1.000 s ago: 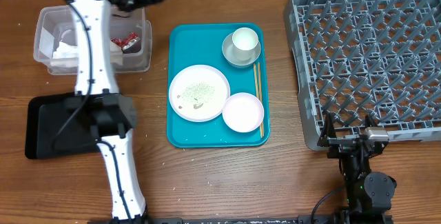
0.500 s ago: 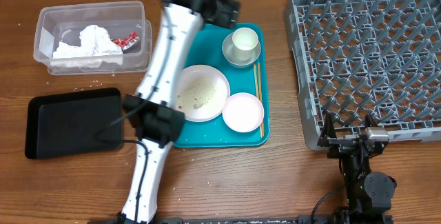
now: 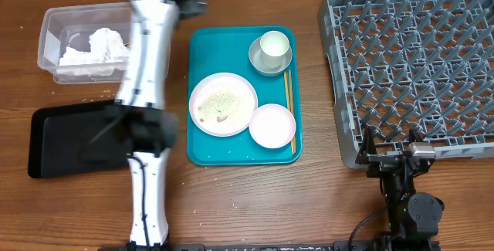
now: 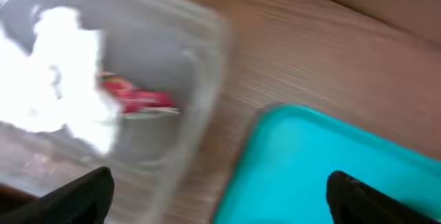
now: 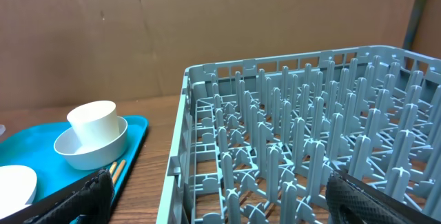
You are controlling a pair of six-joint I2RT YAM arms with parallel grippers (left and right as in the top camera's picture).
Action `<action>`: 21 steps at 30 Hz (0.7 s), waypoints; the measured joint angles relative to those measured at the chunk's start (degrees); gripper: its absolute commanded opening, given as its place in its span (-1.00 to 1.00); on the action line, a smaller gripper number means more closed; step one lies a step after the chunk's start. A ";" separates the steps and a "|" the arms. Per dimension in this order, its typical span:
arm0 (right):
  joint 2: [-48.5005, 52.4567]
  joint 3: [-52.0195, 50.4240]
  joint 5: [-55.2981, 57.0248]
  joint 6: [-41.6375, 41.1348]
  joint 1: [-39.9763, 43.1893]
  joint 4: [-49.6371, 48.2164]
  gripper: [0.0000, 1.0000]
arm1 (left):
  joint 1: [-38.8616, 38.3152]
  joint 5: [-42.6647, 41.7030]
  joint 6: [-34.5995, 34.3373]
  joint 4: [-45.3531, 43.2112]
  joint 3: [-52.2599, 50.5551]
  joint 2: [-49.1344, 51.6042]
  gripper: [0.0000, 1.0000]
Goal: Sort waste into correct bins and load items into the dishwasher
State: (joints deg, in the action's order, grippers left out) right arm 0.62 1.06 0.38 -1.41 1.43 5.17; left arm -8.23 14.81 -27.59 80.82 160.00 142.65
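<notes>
The crumpled napkin [image 3: 96, 46] lies in the clear tub [image 3: 50, 31]. In the left wrist view the napkin [image 4: 62, 79] and the red sauce packet [image 4: 134, 98] lie together inside the tub [image 4: 200, 79]. My left gripper [image 3: 189, 0] [image 4: 220, 189] is open and empty, between the tub and the teal tray [image 4: 331, 162], and blurred by motion. On the teal tray [image 3: 202, 150] sit the plate with rice [image 3: 223, 103], a bowl [image 3: 272, 125], the cup [image 3: 274, 44] in the second bowl [image 3: 258, 62], and the chopsticks [image 3: 289, 104]. My right gripper [image 3: 390, 147] [image 5: 220, 196] is open and empty at the rack's front.
The black tray [image 3: 69, 139] lies at the front left, partly under my left arm. The grey dish rack [image 3: 417, 58] [image 5: 296, 134] fills the right side. Loose rice grains [image 3: 100, 96] are scattered on the table below the tub.
My left arm swung right over the teal tray, then back left to the gap between tub and tray. The right arm has not moved.
</notes>
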 measured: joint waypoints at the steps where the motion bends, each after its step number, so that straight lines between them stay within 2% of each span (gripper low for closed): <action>1: 0.00 0.00 -0.02 0.00 0.00 -0.02 1.00 | 4.07 -2.43 -1.25 0.55 0.00 0.00 1.00; 5: 0.00 0.00 0.00 -0.02 -0.02 -0.04 1.00 | 9.92 -8.26 -2.51 0.87 0.00 0.00 1.00; 11: 0.00 0.00 -0.02 -0.02 0.00 -0.02 1.00 | 13.68 -16.65 -2.99 1.16 0.00 0.00 1.00; 16: 0.02 0.00 -0.02 -0.04 -0.02 -0.48 1.00 | 14.12 -19.26 -3.58 1.92 0.00 0.00 1.00; 21: 0.00 0.00 -3.67 -4.31 0.00 -6.67 1.00 | 14.12 -20.24 -3.65 1.92 0.00 0.00 1.00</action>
State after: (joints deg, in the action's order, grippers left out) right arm 0.62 1.06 -3.29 -5.72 1.43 -1.50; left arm 5.89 -5.43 -31.24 82.74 160.00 142.65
